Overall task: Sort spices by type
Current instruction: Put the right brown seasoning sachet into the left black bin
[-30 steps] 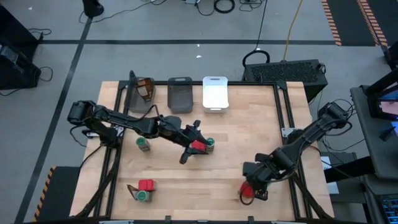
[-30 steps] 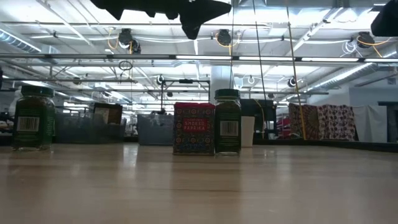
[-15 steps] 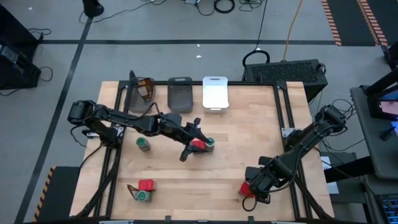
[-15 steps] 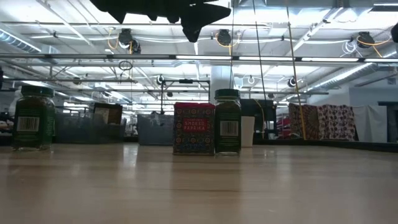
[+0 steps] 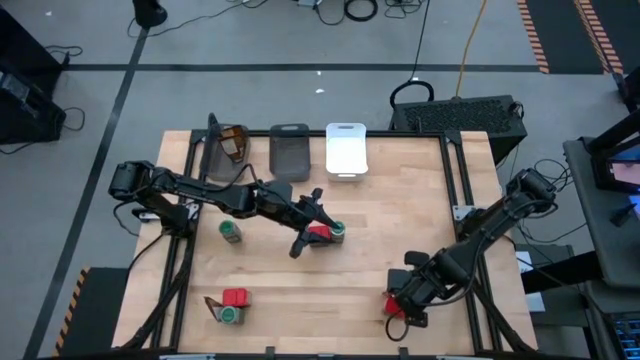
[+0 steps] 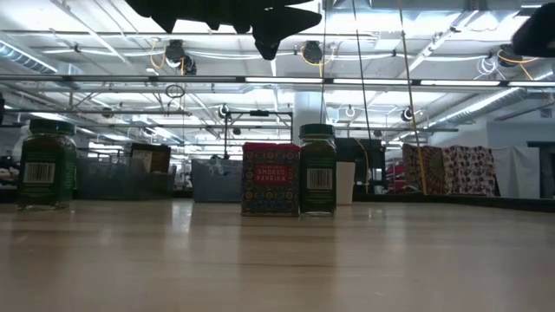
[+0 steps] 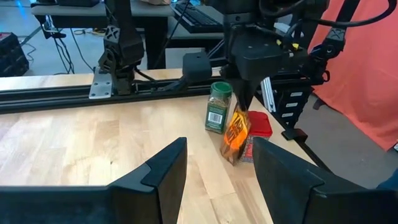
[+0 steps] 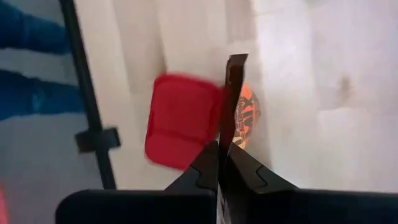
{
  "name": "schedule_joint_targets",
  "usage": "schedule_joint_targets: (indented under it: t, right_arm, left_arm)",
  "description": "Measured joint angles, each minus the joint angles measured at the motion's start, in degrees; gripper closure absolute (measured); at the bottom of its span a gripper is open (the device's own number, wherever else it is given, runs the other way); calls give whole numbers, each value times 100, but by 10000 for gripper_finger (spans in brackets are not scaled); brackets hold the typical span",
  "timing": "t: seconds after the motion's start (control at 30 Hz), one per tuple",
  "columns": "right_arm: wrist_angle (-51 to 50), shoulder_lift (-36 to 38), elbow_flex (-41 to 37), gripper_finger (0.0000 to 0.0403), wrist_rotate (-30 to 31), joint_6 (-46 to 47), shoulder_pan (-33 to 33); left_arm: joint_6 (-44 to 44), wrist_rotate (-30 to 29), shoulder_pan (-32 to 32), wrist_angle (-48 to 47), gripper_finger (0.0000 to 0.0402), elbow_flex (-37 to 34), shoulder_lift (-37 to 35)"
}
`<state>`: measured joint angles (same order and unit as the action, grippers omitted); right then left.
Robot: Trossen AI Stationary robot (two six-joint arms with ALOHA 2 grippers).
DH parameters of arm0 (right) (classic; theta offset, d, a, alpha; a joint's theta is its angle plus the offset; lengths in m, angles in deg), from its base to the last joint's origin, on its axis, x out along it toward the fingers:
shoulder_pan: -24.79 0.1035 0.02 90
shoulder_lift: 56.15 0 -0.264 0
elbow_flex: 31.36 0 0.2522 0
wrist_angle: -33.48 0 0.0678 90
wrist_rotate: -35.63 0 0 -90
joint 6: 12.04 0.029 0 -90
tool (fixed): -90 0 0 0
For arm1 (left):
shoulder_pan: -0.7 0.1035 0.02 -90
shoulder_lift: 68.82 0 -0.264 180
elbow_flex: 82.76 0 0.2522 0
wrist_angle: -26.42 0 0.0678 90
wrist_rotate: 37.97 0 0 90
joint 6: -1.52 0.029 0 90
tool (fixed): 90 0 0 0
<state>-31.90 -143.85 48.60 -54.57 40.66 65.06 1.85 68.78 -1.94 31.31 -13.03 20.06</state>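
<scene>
- While the left gripper [image 5: 305,222] hangs over the middle of the table [image 5: 400,210], its fingers stand wide apart with nothing between them; the left wrist view shows bare wood in the gap.
- Red tin [image 5: 318,234] and green-lidded jar [image 5: 338,232] stand touching side by side, just beneath and beside the left gripper's tips. In the low view the same pair stands upright, tin [image 6: 270,179] to the left of jar [image 6: 318,170], with the dark gripper well above them at the top edge.
- Right gripper [image 5: 398,307] is down at the near right corner of the table. In the right wrist view its fingers are pressed together on the edge of a flat orange-printed packet [image 8: 244,115].
- Left wrist view, far off: that packet [image 7: 236,135] hangs upright under the right gripper, tilted, its lower end at the wood.
- A second red tin [image 8: 181,120] lies just beside the held packet, touching or nearly so; I cannot tell which. A further jar [image 7: 218,107] stands just next to it.
- Another jar [image 5: 231,231] stands alone left of centre.
- Near left edge: red tin [image 5: 235,297], jar [image 5: 230,315] and brown packet [image 5: 212,305] clustered together.
- Far edge: two dark grey bins [image 5: 290,152] and a white bin [image 5: 346,148] in a row; the leftmost holds a brown packet [image 5: 235,140].
</scene>
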Motion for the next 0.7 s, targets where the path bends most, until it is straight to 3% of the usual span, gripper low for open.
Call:
schedule_joint_targets:
  t: [0.23,0.7]
  right_arm:
    - [59,13,0,403,477,-515,-342]
    - [797,13,1,403,648,-1641,-1273]
  left_arm:
    - [-2,0,0,-2,214,0,0]
    - [-60,-2,-52,89,214,-7,297]
